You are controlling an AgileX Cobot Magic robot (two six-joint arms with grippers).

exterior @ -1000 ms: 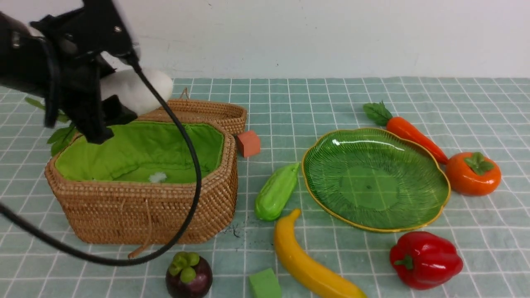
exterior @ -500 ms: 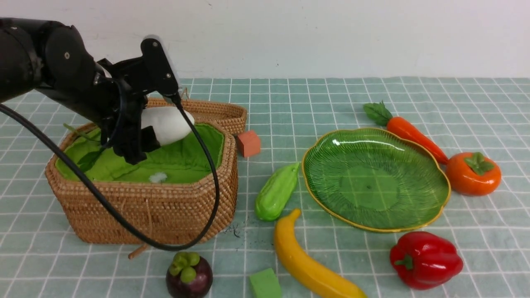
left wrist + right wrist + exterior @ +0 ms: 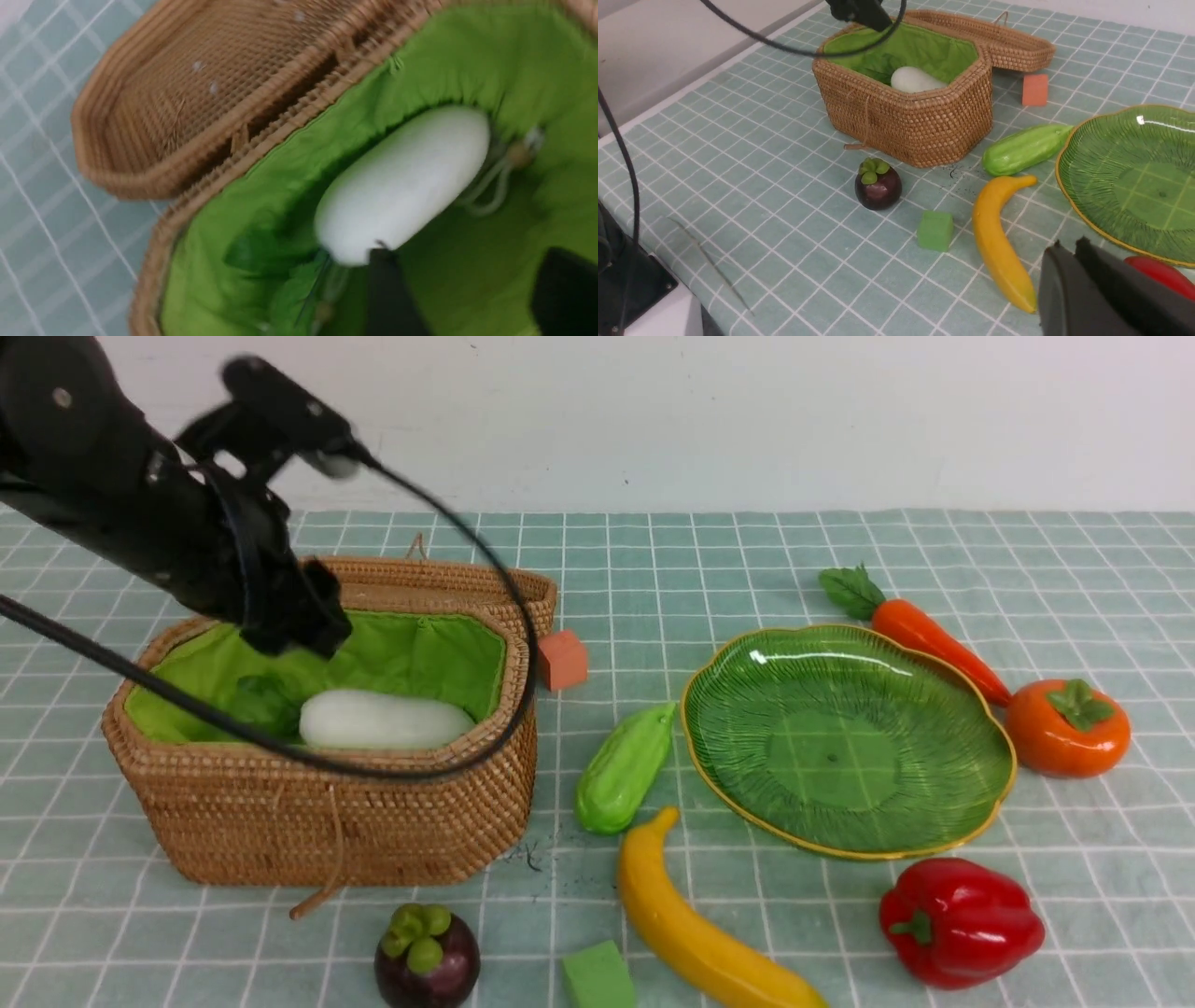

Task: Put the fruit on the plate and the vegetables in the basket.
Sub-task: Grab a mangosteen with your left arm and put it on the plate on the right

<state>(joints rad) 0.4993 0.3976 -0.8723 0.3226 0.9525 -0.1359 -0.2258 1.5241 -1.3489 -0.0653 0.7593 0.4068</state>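
Note:
The white radish lies loose on the green lining of the wicker basket. My left gripper hovers above it, open, with only lining between its fingers. On the cloth lie the light-green gourd, carrot, red pepper, banana, mangosteen and persimmon. The green plate holds nothing. My right gripper is shut and empty, high above the cloth, out of the front view.
The flat wicker lid leans behind the basket. An orange cube sits beside it, and a green cube lies near the front edge. The left arm's black cable loops across the basket's front.
The left gripper let go of the radish, which dropped into the basket. The gripper has since lifted and drawn back to the left. Everything else stayed put.

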